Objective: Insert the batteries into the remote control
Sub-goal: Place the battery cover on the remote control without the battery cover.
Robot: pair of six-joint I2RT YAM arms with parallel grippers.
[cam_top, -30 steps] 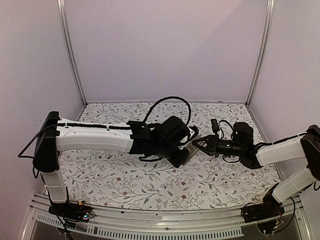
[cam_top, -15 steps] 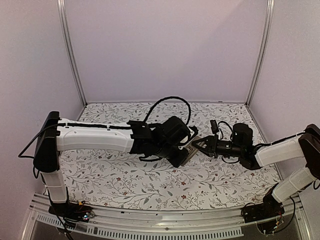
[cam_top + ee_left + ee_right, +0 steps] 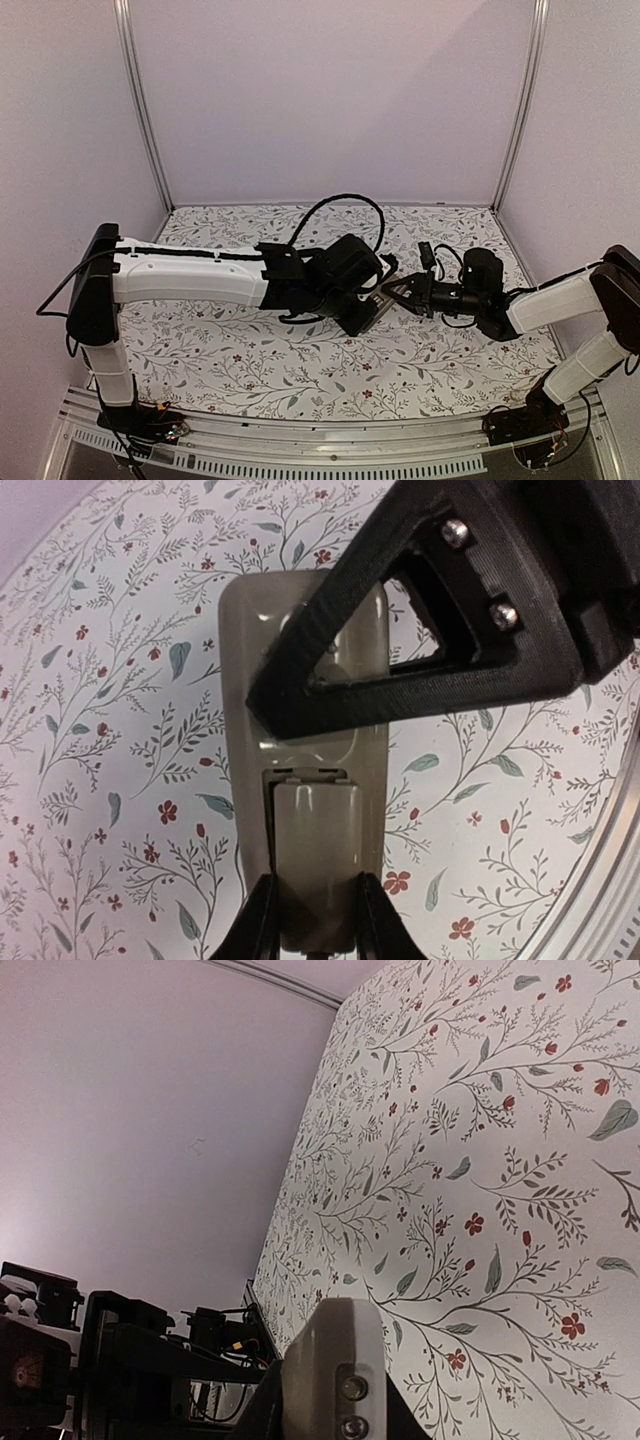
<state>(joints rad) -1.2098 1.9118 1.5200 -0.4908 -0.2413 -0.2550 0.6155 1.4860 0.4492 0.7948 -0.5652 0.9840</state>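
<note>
**Remote pinned at mid-table, no battery in sight**

While both arms meet over the middle of the floral table, I read the scene from the biggest parts down. The left gripper has its fingers narrowed onto the narrow raised piece on the remote's near end, one pad on each side, so the remote is held. It lies back-up above the cloth, centre of the table, slightly right of middle. The right gripper comes in from the right with its fingers slightly apart; its black triangular finger lies across the remote's far half in the left wrist view. It most likely touches the casing.

My worry from here: if the right fingers push down or sideways on the far half, the remote could pivot or slip out of the left pads, since they grip only the raised piece. A blind approach is the other risk, because the right wrist view shows only the remote's end between the fingers, the other arm, cloth and wall.

The battery recess, between the left fingers, looks smooth and beige. I judge it covered or empty; I see no batteries anywhere.
</note>
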